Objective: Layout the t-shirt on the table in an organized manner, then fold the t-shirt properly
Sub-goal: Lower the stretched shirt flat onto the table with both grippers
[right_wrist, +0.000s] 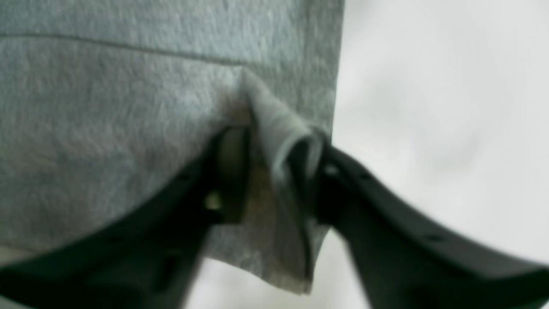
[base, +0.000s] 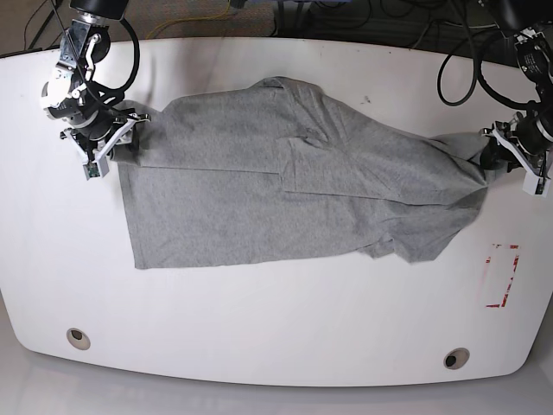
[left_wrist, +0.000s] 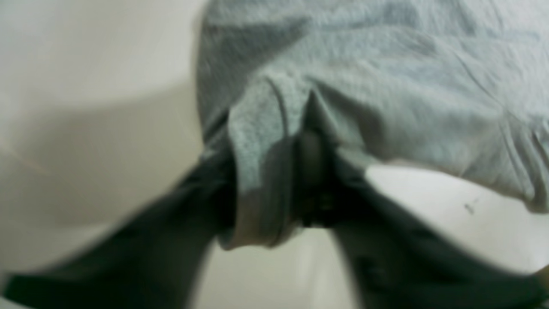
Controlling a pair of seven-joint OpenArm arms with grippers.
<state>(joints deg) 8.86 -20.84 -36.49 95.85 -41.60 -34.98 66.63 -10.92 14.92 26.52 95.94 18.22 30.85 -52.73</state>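
The grey t-shirt (base: 285, 190) lies spread across the white table (base: 276, 320), wrinkled and bunched toward the right. My right gripper (base: 108, 138) is at the shirt's left corner. In the right wrist view its jaws (right_wrist: 279, 163) stand apart, with a loose fold of the t-shirt (right_wrist: 128, 107) hanging between them. My left gripper (base: 508, 156) is at the shirt's right end. In the blurred left wrist view its jaws (left_wrist: 281, 167) also stand apart around a hemmed fold of the t-shirt (left_wrist: 386, 86).
A red tape mark (base: 503, 275) is on the table near the right edge. Two round grommet holes (base: 78, 337) (base: 455, 357) sit near the front edge. Cables (base: 346, 17) run behind the table's back edge.
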